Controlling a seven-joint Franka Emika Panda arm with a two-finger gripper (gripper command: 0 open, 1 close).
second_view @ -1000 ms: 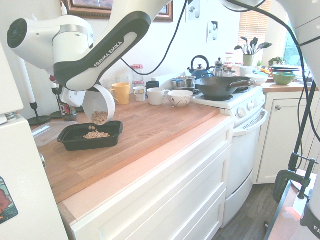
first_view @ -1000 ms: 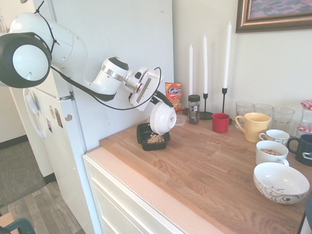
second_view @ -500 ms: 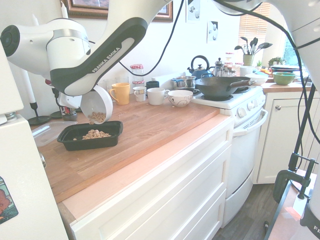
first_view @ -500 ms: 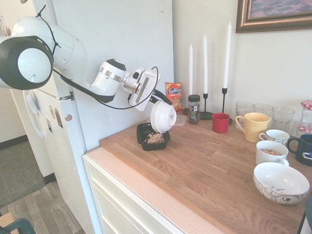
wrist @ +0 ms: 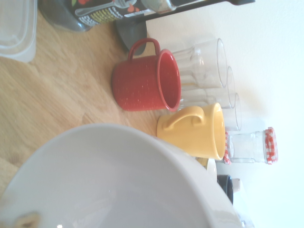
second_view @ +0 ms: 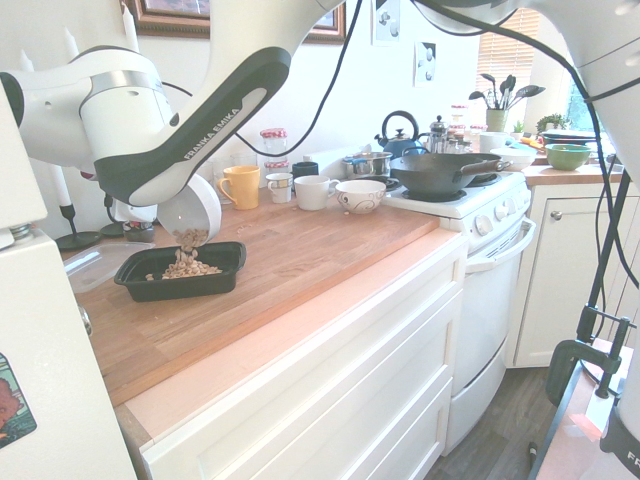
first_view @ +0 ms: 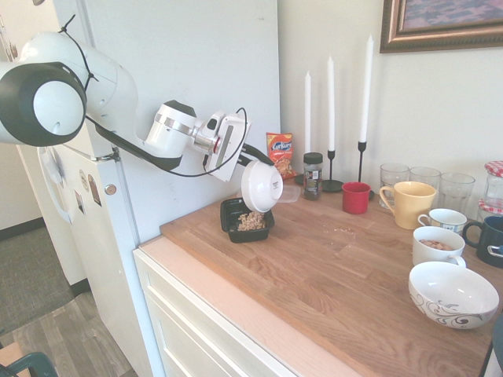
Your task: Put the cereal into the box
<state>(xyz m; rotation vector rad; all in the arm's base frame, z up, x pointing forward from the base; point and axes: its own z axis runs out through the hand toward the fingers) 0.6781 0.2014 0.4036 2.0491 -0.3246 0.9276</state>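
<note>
My gripper (first_view: 253, 154) is shut on the rim of a white bowl (first_view: 262, 187), tipped steeply on its side over the box (first_view: 231, 210), a shallow black tray at the back left of the wooden counter. In the second exterior view, cereal (second_view: 187, 240) spills from the bowl (second_view: 193, 208) onto a tan heap (second_view: 186, 268) inside the box (second_view: 226, 274). The heap of cereal (first_view: 251, 222) also shows in the first exterior view. The wrist view is mostly the bowl's white inside (wrist: 118, 180), with one piece of cereal (wrist: 23, 221) at its lower edge.
Behind the box stand an orange snack bag (first_view: 280, 153), a spice jar (first_view: 313, 175), candles, a red mug (first_view: 355, 197) and a yellow mug (first_view: 409, 203). Glasses, cups and a patterned bowl (first_view: 452, 292) crowd the right. A clear lid (second_view: 95, 265) lies beside the box.
The bowl has tipped further and shifted slightly. Most of the cereal left in it has slid out into the box, and the heap there has grown.
</note>
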